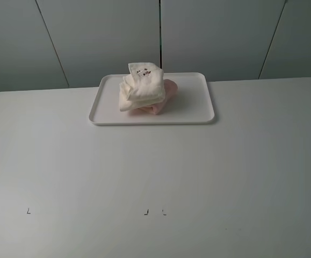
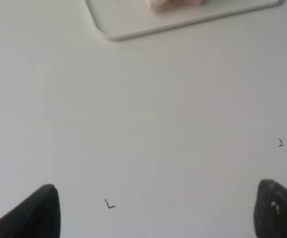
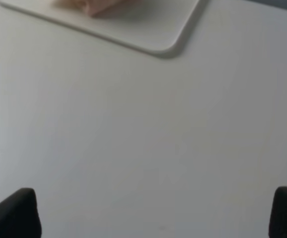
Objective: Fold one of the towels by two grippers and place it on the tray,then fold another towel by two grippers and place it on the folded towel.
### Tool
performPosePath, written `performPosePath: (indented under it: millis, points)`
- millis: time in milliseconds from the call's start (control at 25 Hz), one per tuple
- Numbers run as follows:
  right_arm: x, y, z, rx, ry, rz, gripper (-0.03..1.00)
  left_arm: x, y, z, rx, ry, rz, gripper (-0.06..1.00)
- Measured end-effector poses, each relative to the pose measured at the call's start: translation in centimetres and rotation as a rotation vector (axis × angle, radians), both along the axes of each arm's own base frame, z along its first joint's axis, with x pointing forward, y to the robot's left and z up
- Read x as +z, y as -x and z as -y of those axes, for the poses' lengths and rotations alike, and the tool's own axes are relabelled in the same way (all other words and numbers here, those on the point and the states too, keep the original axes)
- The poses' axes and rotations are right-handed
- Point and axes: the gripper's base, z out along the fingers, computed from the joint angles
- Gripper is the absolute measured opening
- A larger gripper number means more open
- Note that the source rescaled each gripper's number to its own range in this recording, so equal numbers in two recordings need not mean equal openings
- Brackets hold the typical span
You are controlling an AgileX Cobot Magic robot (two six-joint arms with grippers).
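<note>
A white tray [image 1: 198,105] sits at the back middle of the table. On it lies a folded pink towel [image 1: 168,91], and a folded cream towel [image 1: 142,86] with small dark marks rests on top of it. Neither arm shows in the high view. In the left wrist view my left gripper [image 2: 155,210] is open and empty over bare table, with the tray's corner [image 2: 113,27] far ahead. In the right wrist view my right gripper [image 3: 155,213] is open and empty, with the tray's corner [image 3: 163,34] and a bit of pink towel [image 3: 96,6] ahead.
The white table [image 1: 155,177] carries small dark corner marks [image 1: 28,210] near its front. Grey wall panels [image 1: 101,37] stand behind the table. The table's back edge runs just behind the tray.
</note>
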Motion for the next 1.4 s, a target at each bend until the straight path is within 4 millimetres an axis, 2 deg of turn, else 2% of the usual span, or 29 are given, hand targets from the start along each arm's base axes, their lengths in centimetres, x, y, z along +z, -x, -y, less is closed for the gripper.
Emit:
performPosePath:
  millis: [280,560,1240,1400]
  points:
    - [-1.1,-0.7,-0.3,0.027,0.009,0.02,1.0,-0.4,0.5,-0.5,0.01,0.018,0.061,1.0]
    - [-0.9,1.6,0.2,0.043,-0.043,0.173,1.0,-0.4,0.6,-0.6,0.012,0.028,0.078,1.0]
    - [-0.9,1.6,0.2,0.022,-0.074,0.167,1.0,-0.3,0.4,-1.3,0.062,-0.032,0.124,1.0]
    - [-0.9,1.6,0.3,0.002,-0.092,0.162,1.0,-0.3,0.5,-1.3,0.119,-0.036,0.123,1.0]
